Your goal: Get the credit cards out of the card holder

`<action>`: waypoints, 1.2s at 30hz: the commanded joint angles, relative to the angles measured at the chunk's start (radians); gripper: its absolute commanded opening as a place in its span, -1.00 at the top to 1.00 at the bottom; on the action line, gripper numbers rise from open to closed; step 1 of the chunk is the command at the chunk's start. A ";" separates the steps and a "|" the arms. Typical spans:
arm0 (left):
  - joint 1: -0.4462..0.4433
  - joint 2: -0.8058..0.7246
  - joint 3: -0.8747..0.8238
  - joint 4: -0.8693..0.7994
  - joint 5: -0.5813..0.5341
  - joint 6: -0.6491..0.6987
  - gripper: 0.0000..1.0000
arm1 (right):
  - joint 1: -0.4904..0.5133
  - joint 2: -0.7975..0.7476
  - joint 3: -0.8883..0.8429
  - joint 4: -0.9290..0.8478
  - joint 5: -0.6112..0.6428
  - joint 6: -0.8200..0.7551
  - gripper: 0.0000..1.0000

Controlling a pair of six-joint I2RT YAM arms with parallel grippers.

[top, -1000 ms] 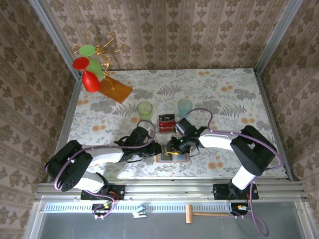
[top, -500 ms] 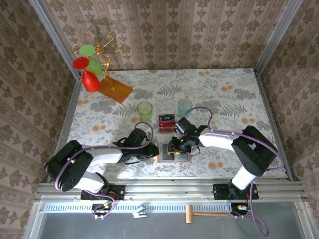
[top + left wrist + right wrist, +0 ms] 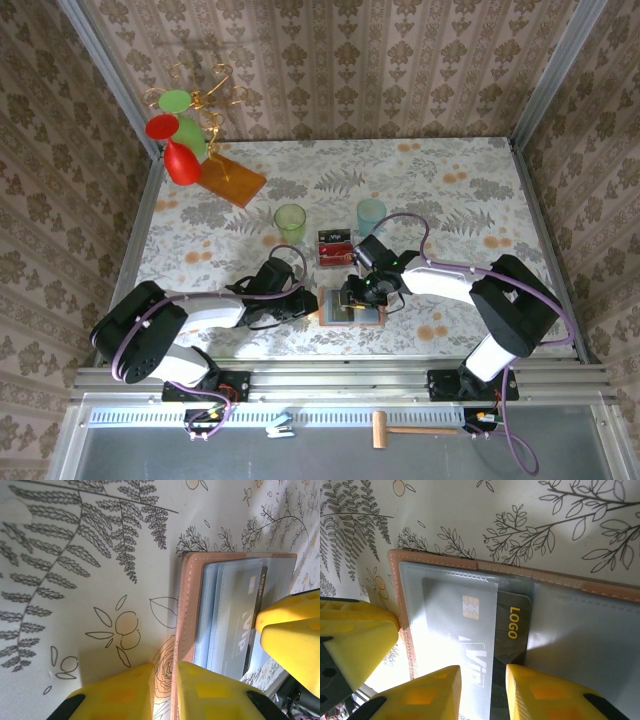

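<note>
Two pincers meet at the open card holder (image 3: pixel 352 305) by the surface's (image 3: pixel 470 200) near edge. My left pincer (image 3: pixel 164 690), partly open, touches its left border. My right pincer (image 3: pixel 482 695) straddles the half-sleeved LOGO card (image 3: pixel 512 630); I cannot tell its grip.

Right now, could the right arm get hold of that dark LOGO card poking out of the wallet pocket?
Probably yes. The right gripper hangs open directly over the dark card, whose exposed end sticks out of the card holder pocket. Nothing seems to cover that end, though the card lies flat.
</note>
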 commanded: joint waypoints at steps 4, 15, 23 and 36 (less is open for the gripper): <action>0.002 -0.046 0.056 -0.058 0.027 0.033 0.60 | -0.004 -0.023 0.011 -0.019 0.010 -0.002 0.41; -0.052 0.096 0.111 0.001 0.053 0.018 0.62 | -0.005 -0.030 -0.003 -0.007 0.008 0.011 0.40; -0.040 0.099 0.058 0.001 0.030 0.022 0.63 | -0.001 -0.019 -0.002 0.018 -0.008 0.027 0.41; 0.020 -0.005 -0.016 -0.074 0.026 0.059 0.63 | 0.028 0.016 0.017 0.041 -0.013 0.050 0.41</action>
